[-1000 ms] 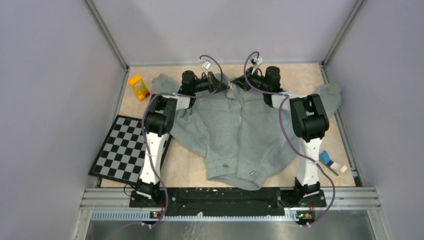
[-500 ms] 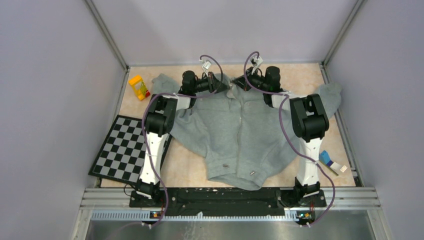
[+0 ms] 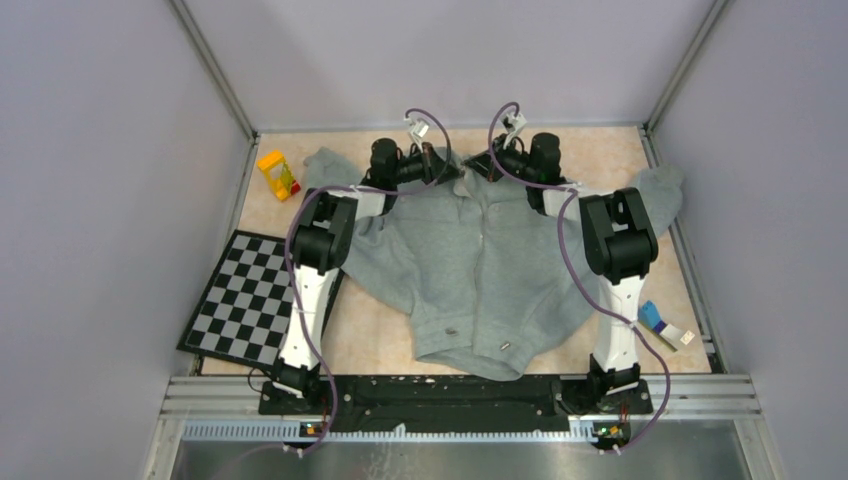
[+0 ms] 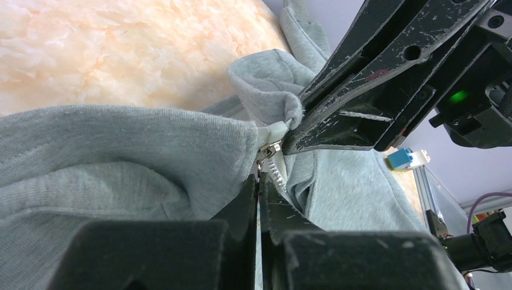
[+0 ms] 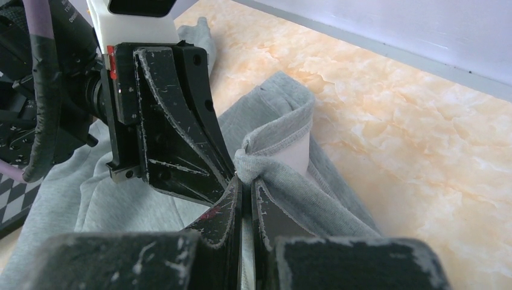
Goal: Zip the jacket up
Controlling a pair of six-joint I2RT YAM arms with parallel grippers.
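The grey jacket [image 3: 480, 270] lies flat on the table, collar at the far side, hem near the arm bases. Its front zipper looks closed almost up to the collar. My left gripper [image 3: 445, 167] is shut on the zipper pull [image 4: 263, 158], with the white slider [image 4: 273, 133] just beyond its tips [image 4: 258, 179]. My right gripper [image 3: 478, 166] is shut on the collar's edge [image 5: 275, 151], pinching the fabric at its tips [image 5: 246, 181]. The two grippers face each other and nearly touch at the collar.
A yellow toy block [image 3: 277, 174] stands at the far left. A checkerboard [image 3: 250, 297] lies at the left, partly under the left arm. Blue and white blocks [image 3: 660, 320] lie at the right edge. The enclosure walls are close behind the collar.
My left gripper has shifted slightly right, toward the collar and the right gripper. The right arm and the jacket's body have not visibly moved.
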